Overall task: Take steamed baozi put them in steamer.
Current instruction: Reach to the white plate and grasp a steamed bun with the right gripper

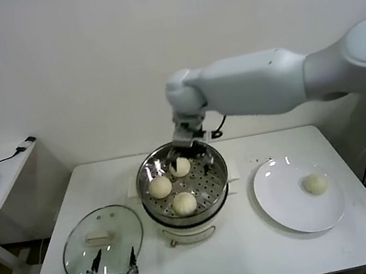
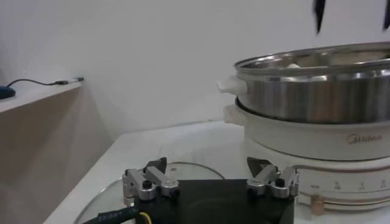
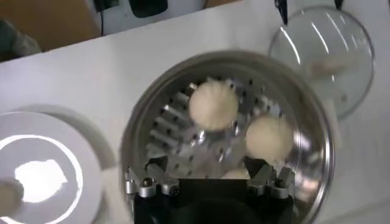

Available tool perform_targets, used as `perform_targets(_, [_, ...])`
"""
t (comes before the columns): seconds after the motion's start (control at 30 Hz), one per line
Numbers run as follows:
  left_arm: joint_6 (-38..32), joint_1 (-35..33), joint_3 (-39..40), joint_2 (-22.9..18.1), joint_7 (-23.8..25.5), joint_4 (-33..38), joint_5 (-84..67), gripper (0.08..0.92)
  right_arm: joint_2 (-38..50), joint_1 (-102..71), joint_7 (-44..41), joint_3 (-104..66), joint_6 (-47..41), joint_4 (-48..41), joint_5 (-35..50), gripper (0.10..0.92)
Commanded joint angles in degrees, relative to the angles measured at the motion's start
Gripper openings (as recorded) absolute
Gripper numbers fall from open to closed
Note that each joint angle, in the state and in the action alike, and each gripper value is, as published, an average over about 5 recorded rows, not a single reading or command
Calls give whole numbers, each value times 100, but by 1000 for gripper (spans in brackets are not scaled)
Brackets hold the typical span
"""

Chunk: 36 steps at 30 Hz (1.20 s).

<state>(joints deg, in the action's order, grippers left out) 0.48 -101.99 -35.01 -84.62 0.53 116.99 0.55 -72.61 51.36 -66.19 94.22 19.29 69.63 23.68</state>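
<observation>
Three of the four steamed baozi are already sitting on the perforated tray inside the steamer [image 1: 184, 186]: one at the far side [image 1: 180, 167], one toward the robot's left [image 1: 160, 186] and one nearest the robot [image 1: 185, 203]. The right hand [image 1: 187, 154] is hanging just over the far part of the pot, directly above the far bun, with its fingers standing apart and nothing between them; in the right wrist view that bun [image 3: 236, 173] is showing only as a pale sliver between the spread fingertips, so it looks set down rather than held. The fourth bun [image 1: 315, 184] is lying alone on the white plate [image 1: 287, 207], to the robot's right of the steamer and well apart from it. The left hand [image 1: 112, 268] is idling at the near edge of the worktop [image 1: 246, 253], over the near rim of the glass lid [image 1: 103, 245], its fingers also spread wide and empty. By the look of it, the job is about three quarters done: one bun is left to fetch from the plate and place in the free part of the tray.
</observation>
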Motion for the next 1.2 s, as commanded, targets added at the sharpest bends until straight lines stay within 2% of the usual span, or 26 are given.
perform_targets(0.03, [-2,-10,6,4,1,-8,0,823,2239,691,-289,1127,-1208,-568,862,823])
perform_targets(0.2, [8,20,-15,17,6,16,-30,823,3240,-233,113,922,-1922,-637,528,823])
perform_targets(0.4, [30,52,-39,12,22,28,-44,823,3786,-2040,389,-602,-2303,-982,29,823])
perform_targets(0.7, [43,29,-72,-47,23,10,-29,823,3621,-3545,497,-1820,-2330,-1595,-757,823])
perform_targets(1.2, [13,-49,-71,-91,18,-67,13,823,3116,-4037,571,-2309,-2341,-2043,-1248,823])
